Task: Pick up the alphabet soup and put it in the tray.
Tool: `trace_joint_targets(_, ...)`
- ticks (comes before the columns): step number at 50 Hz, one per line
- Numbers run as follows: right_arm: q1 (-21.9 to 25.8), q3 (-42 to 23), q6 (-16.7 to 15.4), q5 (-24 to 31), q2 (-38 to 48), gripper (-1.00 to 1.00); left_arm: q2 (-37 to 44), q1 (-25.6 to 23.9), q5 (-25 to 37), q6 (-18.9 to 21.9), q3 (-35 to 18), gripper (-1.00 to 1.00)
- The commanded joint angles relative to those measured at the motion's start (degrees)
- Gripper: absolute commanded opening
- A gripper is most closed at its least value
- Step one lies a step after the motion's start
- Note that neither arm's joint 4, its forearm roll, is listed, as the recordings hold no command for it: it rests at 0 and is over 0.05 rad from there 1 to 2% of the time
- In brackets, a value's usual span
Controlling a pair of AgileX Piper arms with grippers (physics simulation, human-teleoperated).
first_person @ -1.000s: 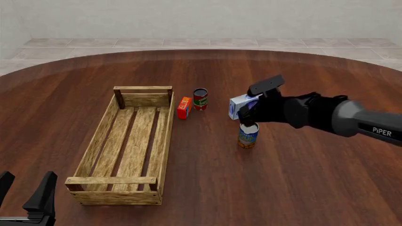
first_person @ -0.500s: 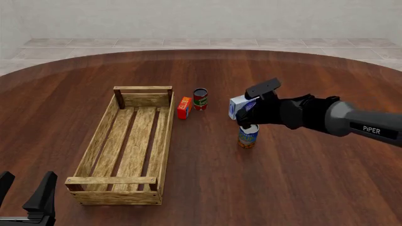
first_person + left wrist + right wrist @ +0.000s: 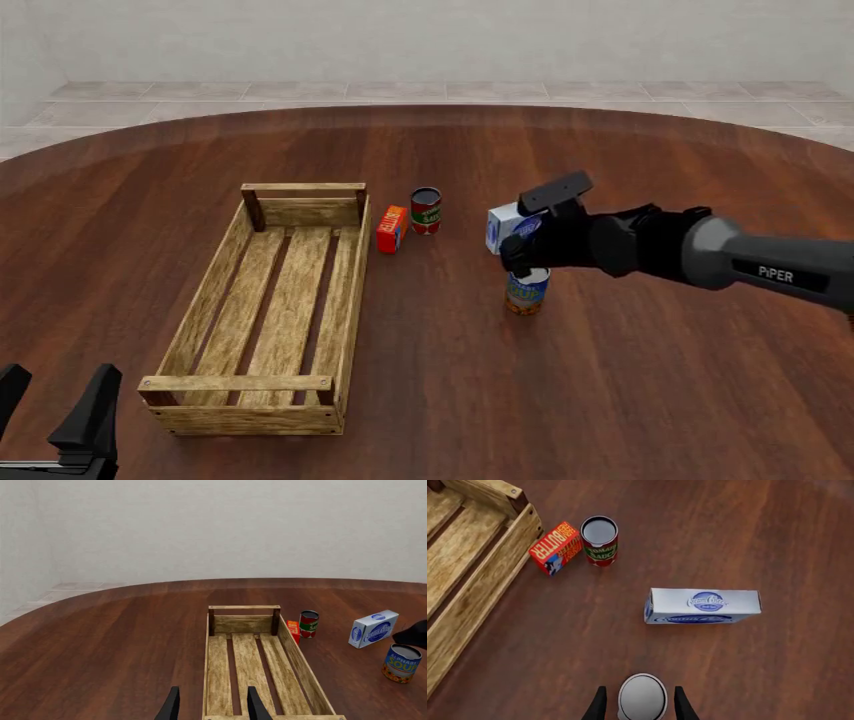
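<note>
Clutter around the alphabet soup (image 3: pixel 527 290): a white-and-blue carton (image 3: pixel 507 226) lying just beyond it toward the desk's far edge, well clear of the can. The carton's logo reads "Cream Cheese" as far as can be made out in the right wrist view. Further toward the desk's left sit a red-and-green can (image 3: pixel 426 211) labelled "Tomato Sauce" and, just beside it, an orange box (image 3: pixel 391 229) marked "BUTTER", tight against the tray's (image 3: pixel 214 290) right wall near its far corner.

Soup can stands upright on the desk (image 3: pixel 641 400), roughly mid-desk, well to the right of the tray. Label reads "ALPHABET SOUP" in the left wrist view, blue above an orange-yellow band.

Right gripper (image 3: pixel 636 702) hangs directly over the can's grey top, jaws open with one finger on either side of the lid; contact can't be confirmed. Arm body carries "PiPER" lettering.

Tray holds nothing, only bare slats.

Left gripper (image 3: pixel 209 705) sits low at the desk's near-left corner, jaws open, pointing along the tray's length, holding nothing.
</note>
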Motion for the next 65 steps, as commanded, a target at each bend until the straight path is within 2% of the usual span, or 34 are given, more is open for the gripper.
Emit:
trace_joint_targets(1,-0.1,-0.2,-0.2,0.0,0.6,1.0,0.0,0.0,0.0,0.0,0.0,1.0)
trace_joint_targets(65,-0.8,-1.0,-1.0,-0.8,5.0,1.0,0.0,0.0,0.0,0.0,0.0,1.0)
